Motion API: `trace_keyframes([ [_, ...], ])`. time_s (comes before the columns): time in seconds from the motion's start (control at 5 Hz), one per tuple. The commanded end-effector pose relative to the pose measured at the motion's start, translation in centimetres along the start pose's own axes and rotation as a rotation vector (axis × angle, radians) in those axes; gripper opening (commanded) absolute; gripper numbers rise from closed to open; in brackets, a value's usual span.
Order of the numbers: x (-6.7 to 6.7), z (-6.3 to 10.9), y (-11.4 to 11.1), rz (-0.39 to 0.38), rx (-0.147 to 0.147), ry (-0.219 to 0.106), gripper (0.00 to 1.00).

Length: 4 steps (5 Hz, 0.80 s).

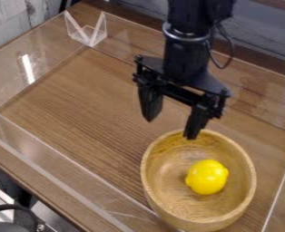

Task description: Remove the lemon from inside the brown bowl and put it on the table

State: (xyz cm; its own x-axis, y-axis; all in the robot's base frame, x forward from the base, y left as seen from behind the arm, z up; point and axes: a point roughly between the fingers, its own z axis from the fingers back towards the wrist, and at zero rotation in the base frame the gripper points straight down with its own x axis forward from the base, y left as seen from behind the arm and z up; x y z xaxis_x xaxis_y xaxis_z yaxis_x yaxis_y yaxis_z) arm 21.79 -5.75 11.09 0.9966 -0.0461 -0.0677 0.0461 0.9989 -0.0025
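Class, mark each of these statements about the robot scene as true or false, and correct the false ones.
1. The lemon lies inside the brown bowl. True.
2. The gripper is shut on the lemon. False: its jaws stand open and hold nothing.
3. The gripper points down at the table. True.
4. The bowl sits at the far left corner of the table. False: it sits at the near right.
5. A second lemon lies on the table. False: only one lemon shows, in the bowl.
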Motion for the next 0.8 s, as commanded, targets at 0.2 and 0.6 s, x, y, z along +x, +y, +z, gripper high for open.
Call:
trace_keyframes([
  [0.2,-0.5,0.5,-1.3,0.011,-0.003,-0.08,1.0],
  [0.6,-1.5,-0.4,-2.5,0.011,0.0,-0.107,1.0],
])
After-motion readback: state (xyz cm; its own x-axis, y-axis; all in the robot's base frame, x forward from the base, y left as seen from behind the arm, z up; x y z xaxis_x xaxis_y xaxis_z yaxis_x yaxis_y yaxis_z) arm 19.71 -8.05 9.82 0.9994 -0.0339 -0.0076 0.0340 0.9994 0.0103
